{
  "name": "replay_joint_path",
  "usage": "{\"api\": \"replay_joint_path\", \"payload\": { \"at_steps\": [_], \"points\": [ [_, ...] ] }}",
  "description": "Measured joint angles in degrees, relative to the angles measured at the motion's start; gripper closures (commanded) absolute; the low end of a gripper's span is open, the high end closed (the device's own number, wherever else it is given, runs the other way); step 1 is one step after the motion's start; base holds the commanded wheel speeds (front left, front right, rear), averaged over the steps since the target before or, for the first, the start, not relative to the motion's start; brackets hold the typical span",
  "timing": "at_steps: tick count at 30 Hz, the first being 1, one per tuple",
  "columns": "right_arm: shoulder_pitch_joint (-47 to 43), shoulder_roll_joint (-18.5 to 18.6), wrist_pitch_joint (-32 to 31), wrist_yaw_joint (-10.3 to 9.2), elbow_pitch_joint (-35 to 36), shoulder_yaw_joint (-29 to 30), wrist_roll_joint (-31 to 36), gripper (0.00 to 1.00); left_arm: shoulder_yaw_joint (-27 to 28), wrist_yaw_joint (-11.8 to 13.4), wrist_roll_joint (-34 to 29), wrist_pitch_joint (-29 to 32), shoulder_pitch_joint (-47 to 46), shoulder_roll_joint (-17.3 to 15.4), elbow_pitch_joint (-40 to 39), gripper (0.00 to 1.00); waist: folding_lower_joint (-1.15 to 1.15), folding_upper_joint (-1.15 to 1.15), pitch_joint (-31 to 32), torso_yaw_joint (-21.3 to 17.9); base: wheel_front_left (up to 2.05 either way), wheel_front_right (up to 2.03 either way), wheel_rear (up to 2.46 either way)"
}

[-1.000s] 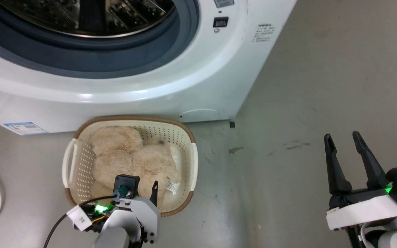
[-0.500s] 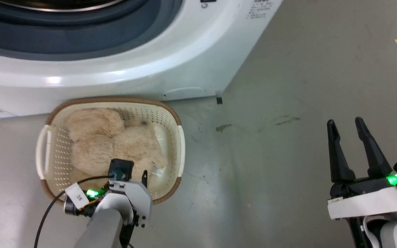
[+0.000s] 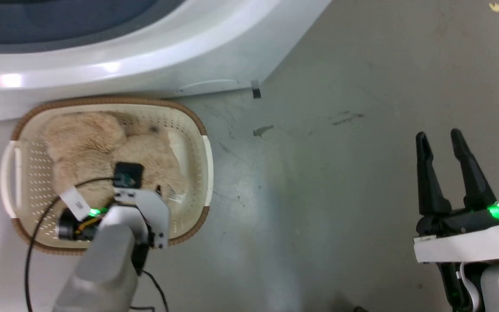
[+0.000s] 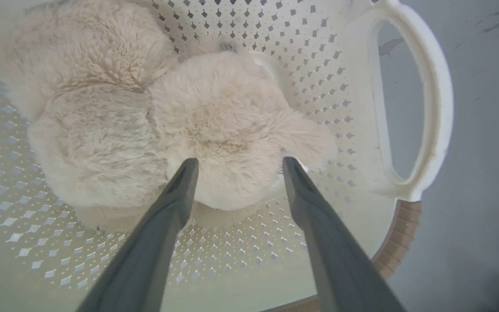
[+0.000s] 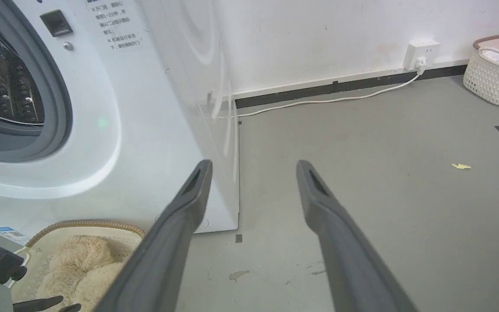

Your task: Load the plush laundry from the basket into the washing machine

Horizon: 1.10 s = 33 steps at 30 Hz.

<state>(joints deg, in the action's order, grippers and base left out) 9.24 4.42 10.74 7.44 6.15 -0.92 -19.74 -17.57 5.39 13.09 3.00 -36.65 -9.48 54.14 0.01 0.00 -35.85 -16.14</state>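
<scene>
left gripper (image 4: 237,164) fingers spread wide, empty, over plush laundry (image 4: 102,121) in basket (image 4: 431,86), 8 o'clock; right gripper (image 3: 439,138) open, empty, 4 o'clock.

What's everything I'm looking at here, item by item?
front-loading washing machine: one, white, grey seal, by the white wall
perforated plastic basket: one, cream with brown rim, before the machine
shaggy plush toy: one, beige, in that basket
woven basket: one, white, by that wall
wall socket with cable: one, white, on that wall
scrap: one, yellowish, on grey floor
left gripper: one, dark, jaws open, above the plush in the basket
right gripper: one, dark, jaws open, above the floor
</scene>
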Motion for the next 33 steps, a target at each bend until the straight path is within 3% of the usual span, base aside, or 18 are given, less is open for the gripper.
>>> {"api": "replay_joint_path", "payload": {
  "at_steps": [17,31,32,33],
  "points": [
    [2.85,-0.03,2.24,0.0,0.85,-1.21,-4.82,0.0,-4.54,1.26,2.04,5.12,-12.46,-5.31,10.42,0.0,0.0,0.0,-10.07,-4.14,0.0,0.0,0.0],
    [5.83,-0.03,3.75,0.0,1.36,-2.26,-8.98,0.0,-7.72,2.57,5.02,7.32,-21.88,-6.61,17.41,0.0,-0.01,0.0,-18.9,-7.31,0.0,0.0,0.0],
    [6.0,-0.03,3.76,0.0,1.35,-2.31,-9.09,0.0,-7.82,2.54,5.39,7.66,-22.17,-6.62,17.66,0.45,-0.01,0.0,-19.36,-7.54,0.0,0.0,0.0],
    [6.13,-0.03,3.75,0.0,1.32,-2.32,-9.1,0.0,-7.82,2.48,5.67,7.67,-22.31,-6.64,17.77,1.0,-0.01,0.0,-19.61,-7.77,0.0,0.0,0.0]
  ]
}}
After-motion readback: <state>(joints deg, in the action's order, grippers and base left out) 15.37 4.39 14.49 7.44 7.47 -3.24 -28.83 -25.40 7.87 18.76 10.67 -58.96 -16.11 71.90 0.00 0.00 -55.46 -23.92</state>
